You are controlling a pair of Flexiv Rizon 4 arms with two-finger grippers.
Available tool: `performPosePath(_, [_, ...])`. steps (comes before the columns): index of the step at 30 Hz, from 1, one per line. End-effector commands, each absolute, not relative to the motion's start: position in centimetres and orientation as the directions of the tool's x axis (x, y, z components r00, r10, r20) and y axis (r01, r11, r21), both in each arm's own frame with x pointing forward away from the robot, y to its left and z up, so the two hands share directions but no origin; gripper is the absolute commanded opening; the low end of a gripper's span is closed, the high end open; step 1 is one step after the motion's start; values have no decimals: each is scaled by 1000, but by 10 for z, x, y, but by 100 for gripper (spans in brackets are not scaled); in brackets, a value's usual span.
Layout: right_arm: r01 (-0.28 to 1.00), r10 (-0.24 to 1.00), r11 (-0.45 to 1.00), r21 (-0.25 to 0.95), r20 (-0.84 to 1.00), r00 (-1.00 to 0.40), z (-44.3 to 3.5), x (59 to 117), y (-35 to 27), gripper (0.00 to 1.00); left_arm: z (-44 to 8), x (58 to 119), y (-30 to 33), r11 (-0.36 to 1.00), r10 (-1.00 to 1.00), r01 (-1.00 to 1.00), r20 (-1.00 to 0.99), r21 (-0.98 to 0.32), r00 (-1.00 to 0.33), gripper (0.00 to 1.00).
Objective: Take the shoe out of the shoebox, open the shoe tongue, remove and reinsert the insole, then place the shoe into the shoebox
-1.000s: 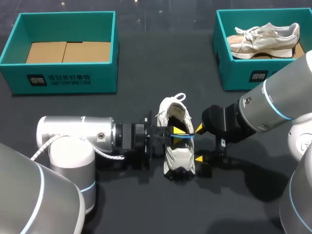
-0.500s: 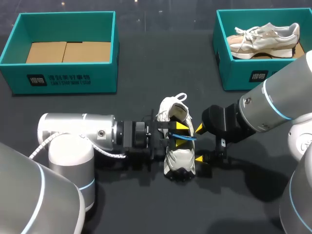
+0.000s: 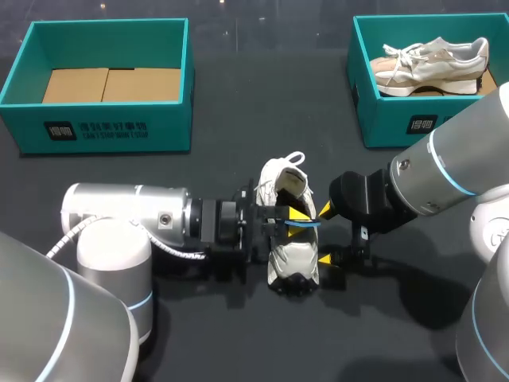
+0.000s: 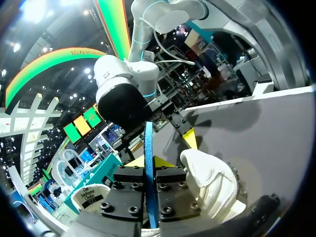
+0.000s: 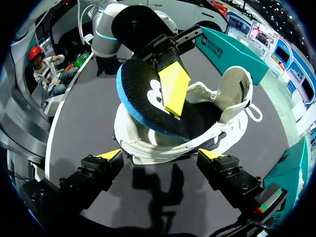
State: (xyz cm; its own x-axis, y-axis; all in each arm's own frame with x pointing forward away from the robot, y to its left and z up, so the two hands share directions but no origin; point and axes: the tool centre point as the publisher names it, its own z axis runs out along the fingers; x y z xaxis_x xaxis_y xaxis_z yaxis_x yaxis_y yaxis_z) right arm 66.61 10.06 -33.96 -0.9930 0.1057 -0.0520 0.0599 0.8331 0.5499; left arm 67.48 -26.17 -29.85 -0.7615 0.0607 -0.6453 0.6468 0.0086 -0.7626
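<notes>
- Tabletop [image 3: 262, 350]: dark surface carrying all items listed below.
- Left arm [image 3: 119, 215]: enters from the left and lies low over the near-middle of the tabletop, pointing right toward the shoe.
- Left pincer [image 3: 290, 219]: closed tight on the insole, one yellow-tipped finger on each face. In the left wrist view the thin blue edge of the insole [image 4: 148, 173] runs straight up between the two fingers.
- Insole [image 5: 143, 98]: black top face with a blue rim. It is held tilted over the shoe opening, with its lower end at or inside the opening; how deep it sits cannot be told.
- Shoe [image 3: 290, 239]: white, standing on the tabletop at near-centre, between the two pincers. It is outside both shoeboxes.
- Right arm [image 3: 445, 171]: enters from the right and ends just right of the shoe.
- Right pincer [image 5: 160, 155]: spread wide and holding nothing. The shoe lies just ahead of its yellow tips; contact with the shoe cannot be confirmed.
- Left shoebox [image 3: 103, 127]: teal, far left, well apart from the shoe. Flat cardboard [image 3: 111, 83] lies in its bottom.
- Right shoebox [image 3: 390, 119]: teal, far right. A second shoe [image 3: 433, 64], white and beige, lies inside it on its side.
</notes>
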Motion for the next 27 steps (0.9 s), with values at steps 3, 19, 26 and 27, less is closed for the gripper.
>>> performPosePath(3, [61,108,834,549,-54,-993,-340,665,101,100,-319,688,-260,25,71,671,-669,-741,-740,0])
performPosePath(19, [61,108,834,549,-54,-993,-340,665,101,100,-310,689,-255,14,57,649,-647,-761,-760,44])
performPosePath(26, [61,108,834,549,-54,-993,-340,665,101,100,-297,678,-255,-11,56,637,-637,-771,-769,42])
performPosePath(27, [61,108,834,549,-54,-993,-340,665,101,100,-296,678,-255,-13,57,637,-636,-771,-769,42])
